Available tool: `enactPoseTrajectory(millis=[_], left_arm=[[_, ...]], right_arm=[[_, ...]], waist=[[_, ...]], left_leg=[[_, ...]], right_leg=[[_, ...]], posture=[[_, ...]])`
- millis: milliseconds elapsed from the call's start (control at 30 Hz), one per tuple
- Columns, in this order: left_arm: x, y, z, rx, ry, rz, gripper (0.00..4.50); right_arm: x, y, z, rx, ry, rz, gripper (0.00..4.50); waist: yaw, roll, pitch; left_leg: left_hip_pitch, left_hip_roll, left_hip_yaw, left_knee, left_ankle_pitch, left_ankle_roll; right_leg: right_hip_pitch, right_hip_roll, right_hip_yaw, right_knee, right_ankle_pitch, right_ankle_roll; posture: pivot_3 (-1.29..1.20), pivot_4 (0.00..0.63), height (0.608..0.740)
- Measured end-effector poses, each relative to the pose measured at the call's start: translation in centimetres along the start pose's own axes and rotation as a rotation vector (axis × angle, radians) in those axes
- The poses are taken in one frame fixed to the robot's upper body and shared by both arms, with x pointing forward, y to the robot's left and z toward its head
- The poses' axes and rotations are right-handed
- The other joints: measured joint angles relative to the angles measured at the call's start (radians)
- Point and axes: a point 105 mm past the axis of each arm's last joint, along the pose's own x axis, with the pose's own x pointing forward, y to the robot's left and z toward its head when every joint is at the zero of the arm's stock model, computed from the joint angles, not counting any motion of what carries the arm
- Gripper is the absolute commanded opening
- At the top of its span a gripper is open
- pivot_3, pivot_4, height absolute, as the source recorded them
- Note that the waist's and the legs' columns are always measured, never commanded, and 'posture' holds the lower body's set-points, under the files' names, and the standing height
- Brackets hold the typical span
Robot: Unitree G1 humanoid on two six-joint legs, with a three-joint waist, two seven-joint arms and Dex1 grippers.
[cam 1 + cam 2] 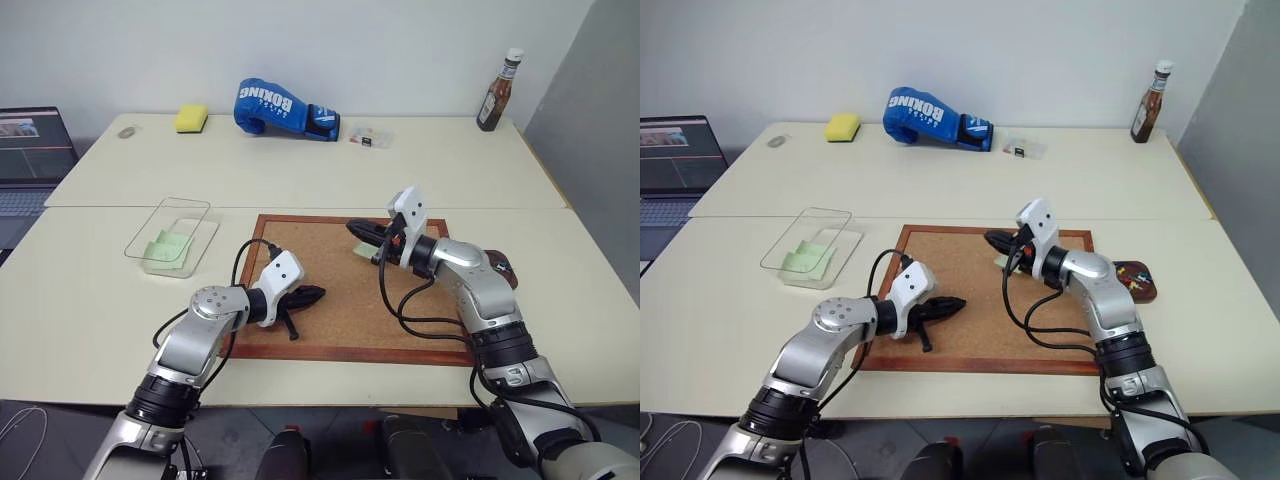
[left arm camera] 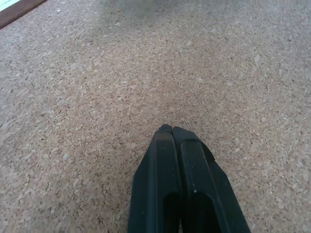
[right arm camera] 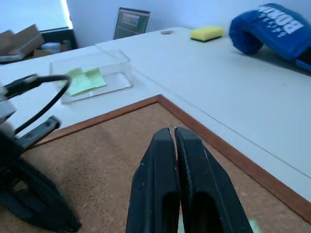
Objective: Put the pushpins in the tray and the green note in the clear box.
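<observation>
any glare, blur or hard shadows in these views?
Left eye view: even, soft light, faint shadows under the boxing glove and right gripper; clear box shows little glare. Left wrist view: corkboard grain crisp near the left gripper, softer farther off. Right wrist view: glove slightly soft, bright window washed out.

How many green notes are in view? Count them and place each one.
3. A mintier note and a yellower note overlap inside the clear box; the third note is on the corkboard beneath the right hand. Others may hide underneath.
</observation>
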Motion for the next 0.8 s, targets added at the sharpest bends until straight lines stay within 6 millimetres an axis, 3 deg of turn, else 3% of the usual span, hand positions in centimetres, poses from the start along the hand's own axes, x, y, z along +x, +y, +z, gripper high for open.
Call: enactPoseTrajectory(millis=[33,133,267,533,633,800], left_arm=[[0.2,0.2,0.4,-0.052,-0.055,0.025,0.40],[0.6,0.7,1.3,-0.207,-0.170,0.083,0.90],[-0.8,0.9,3.3,-0.215,-0.262,0.128,1.58],[-1.0,0.8,3.1,-0.249,-0.253,0.148,3.06],[-1.0,0.4,3.5,-0.120,-0.220,0.137,3.64],[0.0,-1.5,6.0,0.070,-0.271,0.068,4.46]], right_arm=[[-0.2,-0.8,0.2,0.020,-0.013,-0.048,0.00],[0.0,-1.9,1.3,0.060,-0.049,-0.133,0.00],[-0.4,-2.8,2.8,0.068,-0.091,-0.195,0.00],[-1.7,-3.7,2.4,0.051,-0.057,-0.240,0.00],[-3.9,-5.4,1.0,0.026,0.005,-0.349,0.00],[-10.6,-9.3,-1.3,0.000,0.144,-0.635,0.00]], waist=[[0.006,0.000,0.000],[0.006,-0.005,0.005],[-0.006,-0.006,0.006],[-0.006,-0.006,0.006],[0.000,-0.006,0.006],[0.014,-0.006,0.006]], left_leg=[[0.000,0.000,0.000,0.001,0.000,0.000],[-0.002,0.001,-0.001,0.002,0.000,0.000],[-0.002,0.001,-0.001,0.000,0.000,0.000],[-0.006,0.000,0.000,0.000,0.000,0.000],[-0.008,0.000,0.000,0.001,0.000,0.000],[-0.016,-0.001,0.000,0.002,0.000,0.000]], right_leg=[[0.000,0.000,0.000,0.000,0.000,0.000],[-0.002,0.001,0.000,0.000,0.001,0.000],[-0.003,0.001,0.000,0.001,0.002,0.002],[-0.006,0.001,0.000,0.000,0.002,0.002],[-0.006,0.000,0.000,0.000,0.002,0.002],[-0.014,0.000,0.000,0.000,0.002,0.002]], posture=[[0.00,0.150,0.740],[0.00,0.150,0.740],[0.00,0.150,0.740],[0.00,0.150,0.740],[0.00,0.150,0.740],[0.00,0.150,0.740]])
